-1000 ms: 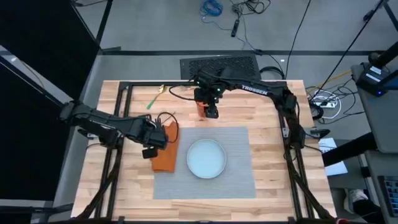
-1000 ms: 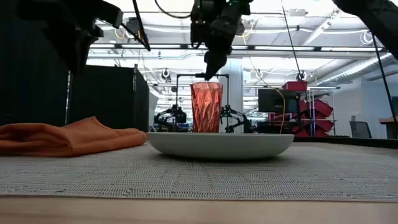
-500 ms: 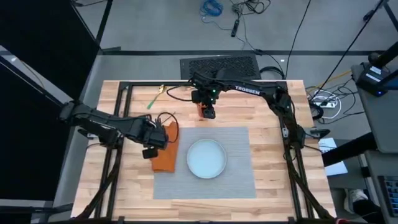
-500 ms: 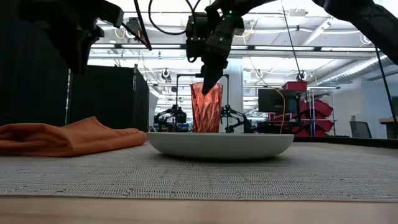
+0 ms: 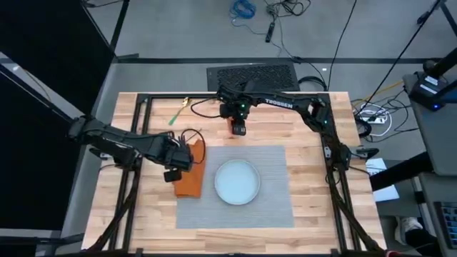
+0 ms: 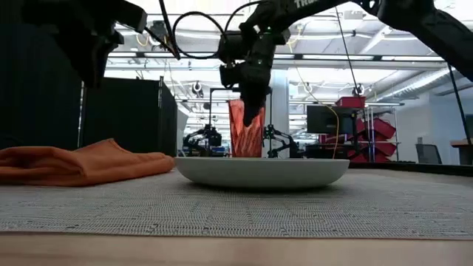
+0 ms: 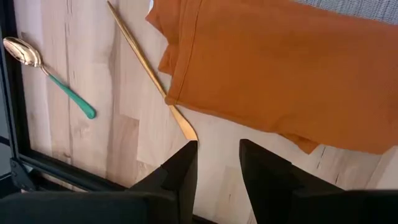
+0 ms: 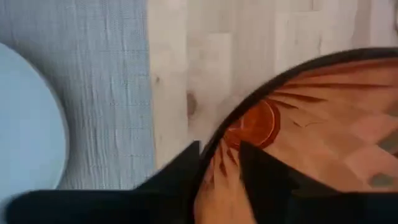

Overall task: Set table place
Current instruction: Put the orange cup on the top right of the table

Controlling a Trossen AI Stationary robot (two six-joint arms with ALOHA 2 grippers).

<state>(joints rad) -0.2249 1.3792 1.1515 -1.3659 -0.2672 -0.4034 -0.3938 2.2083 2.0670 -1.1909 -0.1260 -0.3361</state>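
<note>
A red faceted cup stands upright on the table, just beyond the far edge of the place, a grey woven placemat. My right gripper reaches down onto the cup, open by a narrow gap that straddles its rim. A pale blue plate sits on the placemat. An orange napkin lies over the placemat's left edge. My left gripper hovers beside the napkin, slightly open with nothing in it. My right gripper comes at the cup's rim from above, pointing down, with one finger inside the cup and one outside. The cup stands on the table. Red interior shows between the wall and the inner finger. I cannot tell whether either finger touches the wall.
A gold spoon with a green handle lies near the table's far left corner. A thin gold utensil sticks out from under the napkin. The black frame edges the table.
My right gripper has gone down onto the red cup and a little toward the table's left edge. One finger now reaches inside the cup. The cup has stayed in place on the table.
</note>
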